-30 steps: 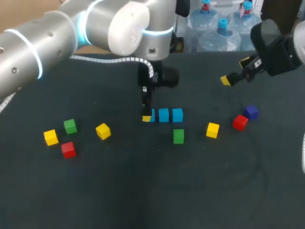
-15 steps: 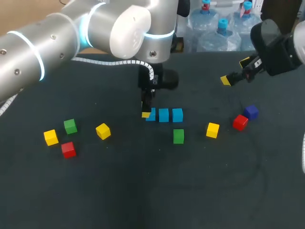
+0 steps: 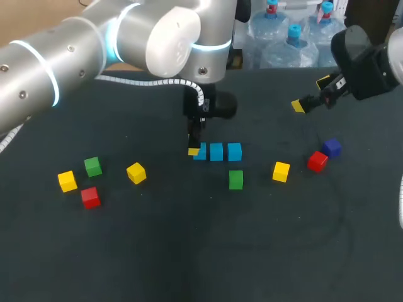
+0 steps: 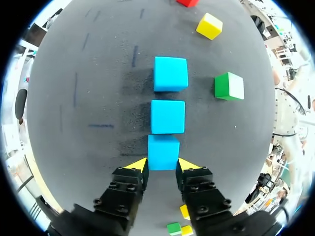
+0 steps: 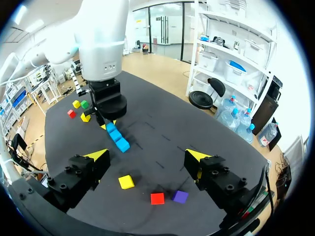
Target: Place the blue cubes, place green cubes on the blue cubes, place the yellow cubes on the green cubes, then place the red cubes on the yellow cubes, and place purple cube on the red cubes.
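Three blue cubes lie in a row mid-table: [image 3: 199, 151], [image 3: 216, 151], [image 3: 234, 151]. My left gripper [image 3: 195, 150] stands over the row's left end. In the left wrist view its fingers [image 4: 139, 165] press both sides of the nearest blue cube [image 4: 163, 150], which rests on the table against the middle blue cube [image 4: 168, 116]. My right gripper [image 3: 310, 94] hangs open and empty above the back right [image 5: 147, 156]. Loose green cubes [image 3: 235, 179], [image 3: 93, 166], yellow cubes [image 3: 281, 171], [image 3: 136, 172], [image 3: 67, 181], red cubes [image 3: 317, 161], [image 3: 90, 197] and a purple cube [image 3: 332, 148] lie around.
The dark table [image 3: 201, 251] is bare along its front half. One green cube [image 4: 229, 86] sits just beside the blue row, close to the far blue cube [image 4: 170, 73].
My left gripper's fingers have closed in onto the end blue cube. The cubes and the right arm have not moved.
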`<move>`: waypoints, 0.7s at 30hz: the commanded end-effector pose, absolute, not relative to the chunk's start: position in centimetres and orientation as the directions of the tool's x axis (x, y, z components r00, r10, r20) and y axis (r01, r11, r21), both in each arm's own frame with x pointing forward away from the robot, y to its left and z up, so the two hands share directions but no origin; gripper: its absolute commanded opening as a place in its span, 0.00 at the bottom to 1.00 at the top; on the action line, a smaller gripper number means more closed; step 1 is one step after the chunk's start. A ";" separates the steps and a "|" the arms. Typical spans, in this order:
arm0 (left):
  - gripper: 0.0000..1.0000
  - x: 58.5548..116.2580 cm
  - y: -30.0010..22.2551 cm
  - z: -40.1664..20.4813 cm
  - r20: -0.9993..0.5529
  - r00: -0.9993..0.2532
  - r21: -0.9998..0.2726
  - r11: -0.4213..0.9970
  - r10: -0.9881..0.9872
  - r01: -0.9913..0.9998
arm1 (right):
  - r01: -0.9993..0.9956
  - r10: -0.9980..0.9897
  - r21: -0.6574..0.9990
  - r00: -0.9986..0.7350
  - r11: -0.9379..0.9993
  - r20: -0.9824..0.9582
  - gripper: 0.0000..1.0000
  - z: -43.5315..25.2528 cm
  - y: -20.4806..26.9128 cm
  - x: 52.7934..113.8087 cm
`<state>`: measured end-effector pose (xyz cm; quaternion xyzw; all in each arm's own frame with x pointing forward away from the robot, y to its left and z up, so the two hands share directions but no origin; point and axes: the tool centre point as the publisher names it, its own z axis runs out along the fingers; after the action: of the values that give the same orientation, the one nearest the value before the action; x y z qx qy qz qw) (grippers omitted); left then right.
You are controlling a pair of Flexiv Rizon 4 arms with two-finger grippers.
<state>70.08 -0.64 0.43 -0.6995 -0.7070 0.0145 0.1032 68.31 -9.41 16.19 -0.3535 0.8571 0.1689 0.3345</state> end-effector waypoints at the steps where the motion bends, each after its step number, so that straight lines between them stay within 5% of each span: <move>1: 0.00 69.8 -0.5 0.4 0.130 0.002 -0.165 0.019 0.992 0.986 | -0.715 -0.493 0.049 -0.527 0.697 -0.692 1.00 16.3 -9.4 68.1; 16: 0.02 69.8 -0.7 0.2 0.133 0.006 -0.169 0.017 0.991 0.985 | -0.715 -0.493 0.049 -0.527 0.697 -0.692 1.00 16.3 -9.4 68.1; 18: 0.22 69.8 -0.7 0.3 0.140 0.013 -0.169 0.011 0.990 0.986 | -0.715 -0.493 0.049 -0.527 0.697 -0.692 1.00 16.3 -9.4 68.1; 19: 0.51 69.8 -0.8 0.3 0.141 0.015 -0.170 0.010 0.990 0.985 | -0.715 -0.493 0.049 -0.527 0.697 -0.692 1.00 16.3 -9.4 68.1; 20: 1.00 69.7 -0.8 0.3 0.142 0.014 -0.170 0.010 0.990 0.985 | -0.715 -0.493 0.049 -0.527 0.697 -0.692 1.00 16.3 -9.4 68.1; 21: 1.00 69.7 -0.8 0.3 0.146 0.013 -0.176 0.013 0.989 0.984 | -0.715 -0.493 0.049 -0.527 0.697 -0.692 1.00 16.3 -9.4 68.1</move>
<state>69.62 -0.64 0.29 -0.7031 -0.7025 0.0115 0.1098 68.31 -9.41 16.19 -0.3535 0.8571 0.1689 0.3345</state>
